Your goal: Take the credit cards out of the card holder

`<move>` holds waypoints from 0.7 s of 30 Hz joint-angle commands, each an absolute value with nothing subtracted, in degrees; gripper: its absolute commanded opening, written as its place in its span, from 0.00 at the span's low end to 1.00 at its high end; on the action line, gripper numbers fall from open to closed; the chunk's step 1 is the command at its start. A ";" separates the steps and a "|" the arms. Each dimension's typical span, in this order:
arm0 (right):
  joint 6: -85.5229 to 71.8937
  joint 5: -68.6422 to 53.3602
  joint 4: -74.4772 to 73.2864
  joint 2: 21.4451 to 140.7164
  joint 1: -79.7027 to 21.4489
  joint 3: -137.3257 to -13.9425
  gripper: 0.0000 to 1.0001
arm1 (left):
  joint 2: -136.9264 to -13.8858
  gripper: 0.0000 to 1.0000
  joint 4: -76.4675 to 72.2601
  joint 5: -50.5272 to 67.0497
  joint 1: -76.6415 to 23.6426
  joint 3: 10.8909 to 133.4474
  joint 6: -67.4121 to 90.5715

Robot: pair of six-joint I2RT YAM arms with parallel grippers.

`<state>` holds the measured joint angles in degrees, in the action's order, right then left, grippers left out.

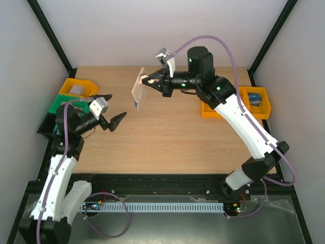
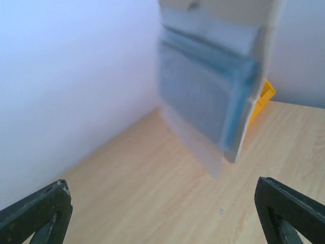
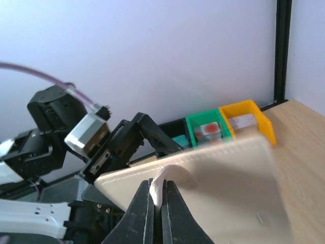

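Card holder (image 1: 138,94): hanging open, tab pinched by right gripper (image 1: 149,80) | left gripper (image 1: 116,108): spread wide, empty, apart from holder | credit cards: none visibly out, removal pending

No writing, label or number is legible anywhere.

Wooden table (image 1: 167,147), yellow bin (image 1: 80,87) beside green bin (image 1: 66,104) at left, right-edge yellow bin (image 1: 256,103)
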<state>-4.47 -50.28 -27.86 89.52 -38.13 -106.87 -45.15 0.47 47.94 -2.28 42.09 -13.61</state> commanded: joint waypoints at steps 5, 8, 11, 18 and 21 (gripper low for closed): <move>-9.87 -50.66 -19.58 85.57 -38.14 -101.75 0.02 | -41.55 0.98 0.46 46.09 -5.99 43.41 -19.53; -13.32 -48.12 -16.33 83.93 -38.23 -98.27 0.02 | -41.98 0.97 -2.30 40.19 -9.68 43.90 -14.97; -19.48 -45.78 -5.47 81.19 -39.19 -90.62 0.02 | -42.52 0.99 -7.11 39.21 -15.05 42.67 -11.52; -24.26 -41.19 3.38 80.41 -42.25 -86.82 0.02 | -47.12 0.97 -14.20 32.71 -19.38 42.66 -3.84; -24.72 -41.26 4.33 80.95 -43.21 -87.33 0.02 | -48.94 0.86 -14.41 28.53 -20.85 43.23 -7.60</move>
<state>-22.17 -42.72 -3.79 82.08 -42.02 -86.52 -47.18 -10.22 35.40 -19.40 42.37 -6.31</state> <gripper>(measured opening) 0.016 0.918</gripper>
